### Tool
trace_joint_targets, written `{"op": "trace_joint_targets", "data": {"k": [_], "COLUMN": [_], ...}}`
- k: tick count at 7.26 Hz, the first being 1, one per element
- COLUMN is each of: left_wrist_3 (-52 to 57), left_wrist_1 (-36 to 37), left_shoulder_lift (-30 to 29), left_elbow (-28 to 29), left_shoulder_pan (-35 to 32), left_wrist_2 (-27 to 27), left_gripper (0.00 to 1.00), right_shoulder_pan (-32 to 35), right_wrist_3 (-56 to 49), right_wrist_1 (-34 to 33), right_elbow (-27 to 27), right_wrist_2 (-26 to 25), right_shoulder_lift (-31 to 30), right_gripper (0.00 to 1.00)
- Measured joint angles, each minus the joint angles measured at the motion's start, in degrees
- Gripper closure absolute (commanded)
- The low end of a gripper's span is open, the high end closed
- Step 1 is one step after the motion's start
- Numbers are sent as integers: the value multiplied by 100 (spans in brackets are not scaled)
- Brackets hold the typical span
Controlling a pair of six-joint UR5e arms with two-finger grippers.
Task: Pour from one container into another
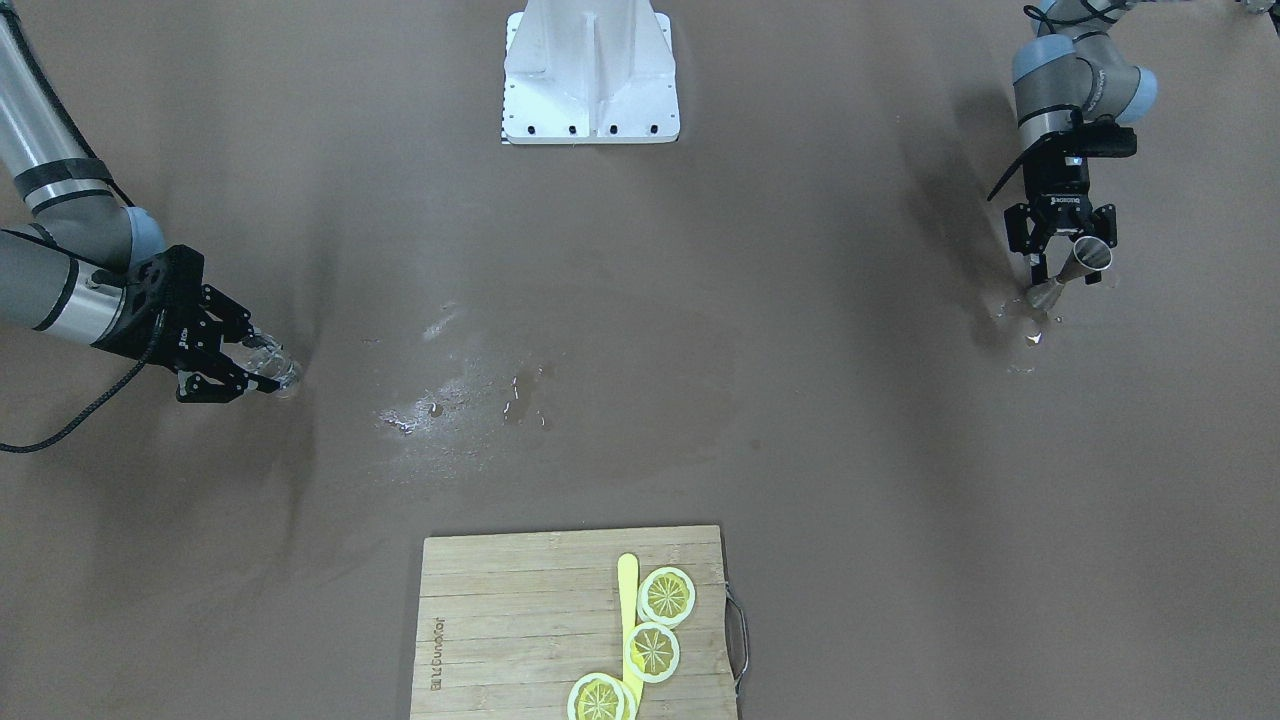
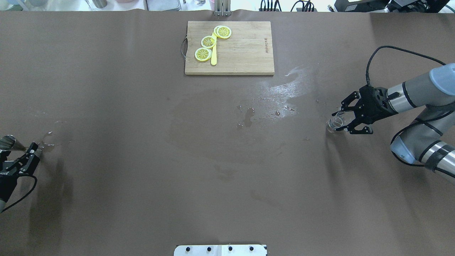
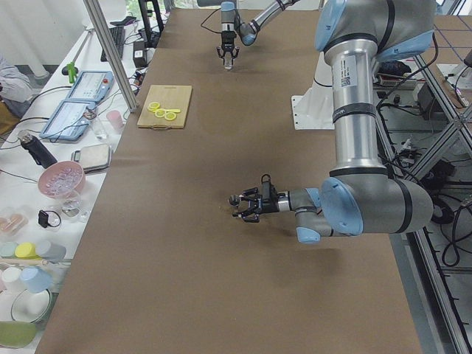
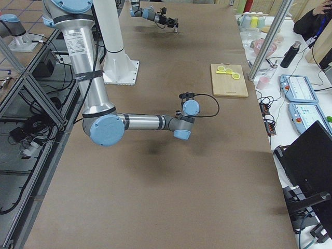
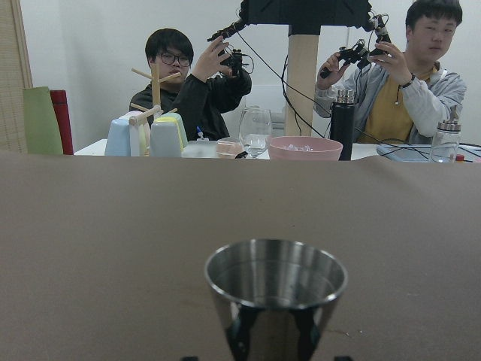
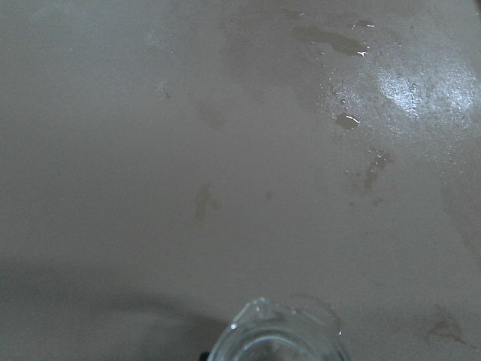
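Across the bench (image 1: 700, 250), the left claw (image 1: 1066, 262) at upper right is opening around the upright jigger (image 1: 1078, 266) above a wet patch; the right claw (image 1: 255, 366) at mid left is gripping the glass cup (image 1: 274, 368). Overhead, a cutting board (image 2: 245, 49) is carrying lemon slices (image 2: 208, 41) at top centre.
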Motion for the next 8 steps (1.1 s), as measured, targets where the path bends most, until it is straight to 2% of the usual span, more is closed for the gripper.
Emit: {"op": "trace_joint_targets", "data": {"k": [1, 2, 3, 5, 6, 8], "left_wrist_3": [0, -3, 4, 30, 37, 61], "left_wrist_1": [11, 21, 26, 44, 167, 912], "left_shoulder_lift": [110, 277, 432, 653, 757, 829], "left_elbow": [-111, -260, -435, -746, -977, -1669], "left_shoulder_pan": [-15, -31, -60, -175, -265, -753], "left_wrist_2": [-13, -32, -78, -231, -361, -963], "left_gripper": [2, 2, 2, 2, 2, 2], "right_shoulder_pan": [-24, -50, -76, -122, -155, -231], "right_wrist_3": [24, 101, 233, 382, 403, 414], "right_wrist_1": [8, 13, 18, 21, 21, 32], "right_elbow": [-1, 9, 30, 57, 61, 69], "right_wrist_2": [-1, -2, -4, -29, -42, -53], "right_shoulder_lift": [4, 9, 11, 19, 23, 29], "right_gripper": [100, 90, 56, 14, 3, 1]}}
